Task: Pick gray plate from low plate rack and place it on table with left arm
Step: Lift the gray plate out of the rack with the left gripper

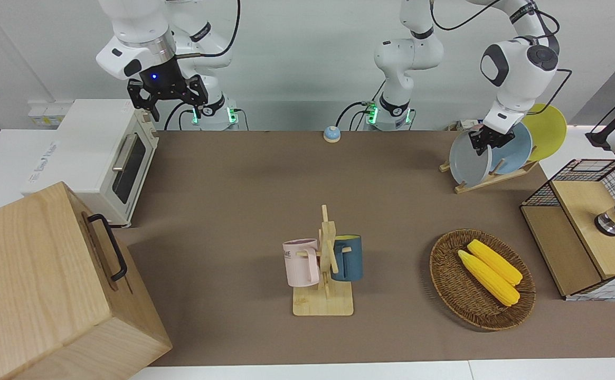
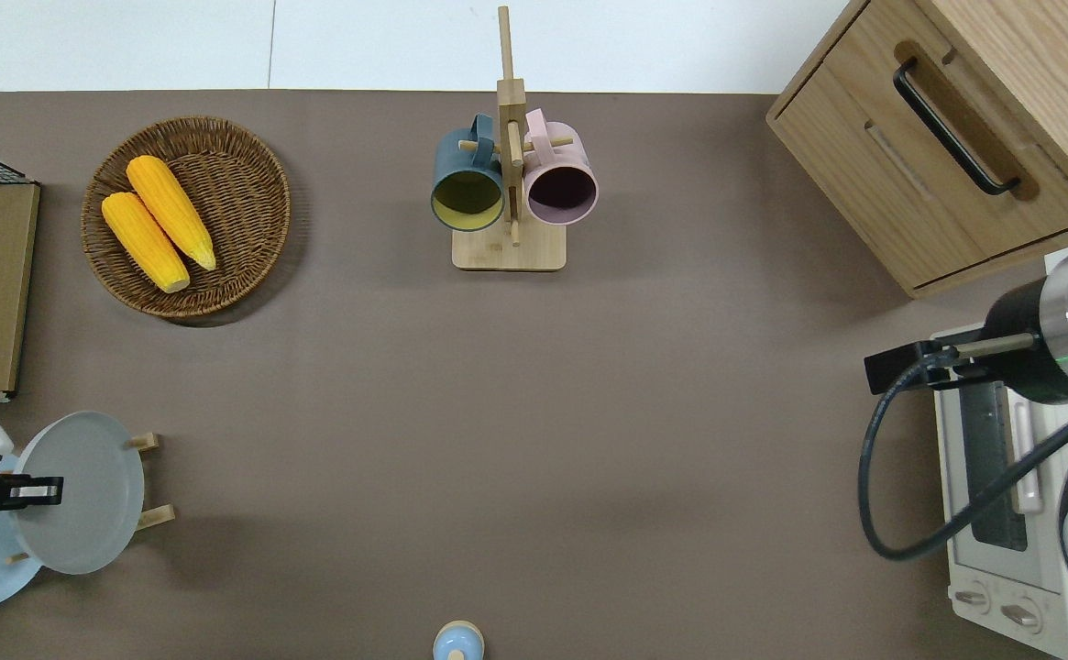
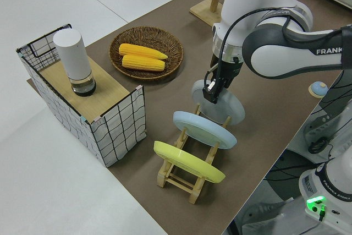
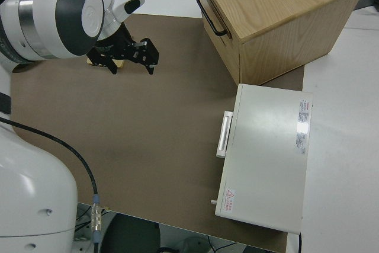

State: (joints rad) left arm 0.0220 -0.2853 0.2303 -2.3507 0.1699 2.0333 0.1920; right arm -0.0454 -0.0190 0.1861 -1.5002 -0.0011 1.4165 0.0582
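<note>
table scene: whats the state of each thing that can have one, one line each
gray plate: tilted on edge in the rack, gripped at its upper rim
low plate rack: holds three plates
left gripper: shut on the gray plate
right gripper: open, arm parked
blue plate: slanted in rack
yellow plate: slanted in rack
toaster oven: door shut
wooden cabinet: drawer shut
mugs: hanging on the stand

"FRANKA" printed on left arm (image 3: 286,53); again, partly cut off, on its base (image 3: 330,188). Nothing else legible.
</note>
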